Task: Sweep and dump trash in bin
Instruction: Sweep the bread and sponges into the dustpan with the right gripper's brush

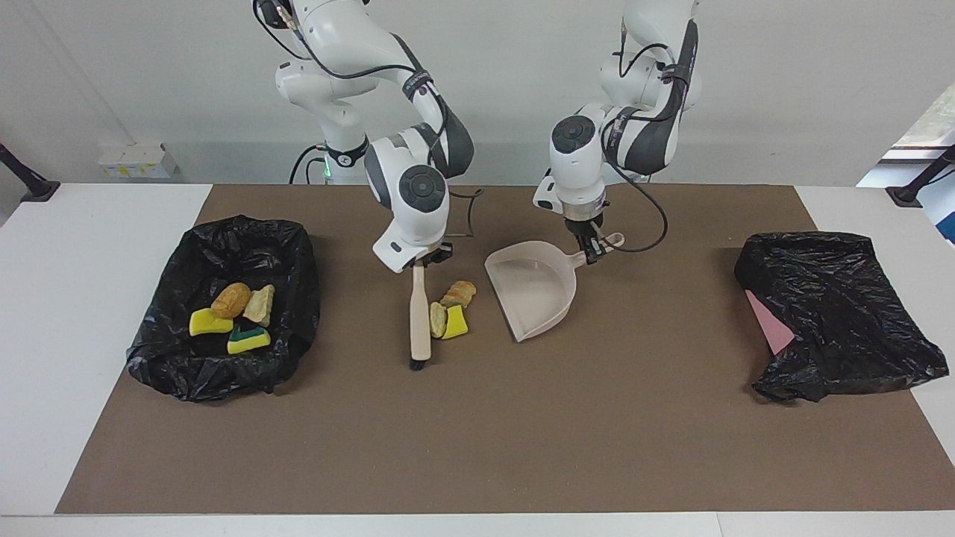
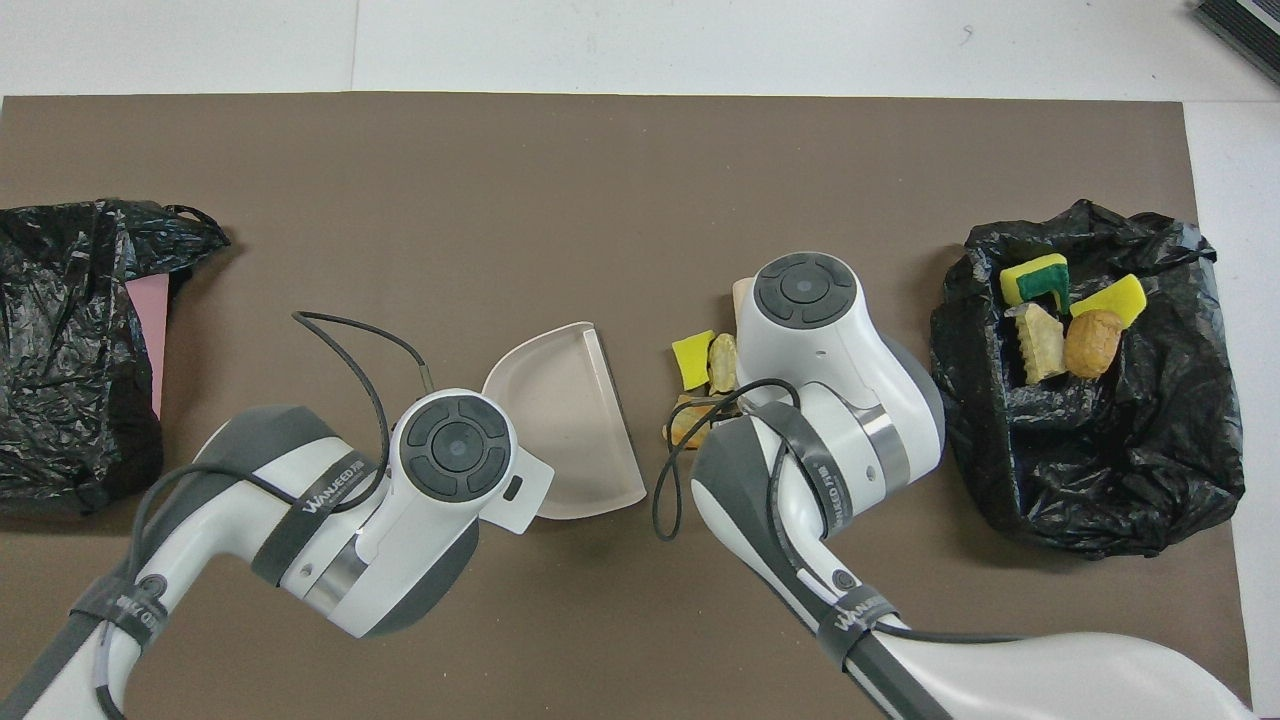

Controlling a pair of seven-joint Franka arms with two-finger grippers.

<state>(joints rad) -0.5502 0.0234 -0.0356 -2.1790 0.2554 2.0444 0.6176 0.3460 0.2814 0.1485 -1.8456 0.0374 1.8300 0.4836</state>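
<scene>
Trash, loose lot: three scraps bunched together near the middle of the brown mat (image 1: 477, 447), namely a tan bread-like chunk (image 1: 458, 293), a yellow sponge piece (image 1: 456, 323) and a pale chunk (image 1: 437, 319), the last touching the brush (image 1: 418, 317). Brush: beige, lying along the mat with dark bristles pointing away from the robots, its handle end clenched in the right gripper (image 1: 421, 261). Dustpan (image 1: 531, 290): beige, just beside the scraps toward the left arm's end, open mouth facing them, handle grasped by the left gripper (image 1: 593, 252). Trash, binned lot: four more scraps, yellow sponges and tan chunks (image 1: 231, 313), inside the black-lined bin (image 1: 224, 373) at the right arm's end of the mat. Second black bag (image 1: 835, 313) with a pink item (image 1: 770, 322) showing, at the left arm's end.
</scene>
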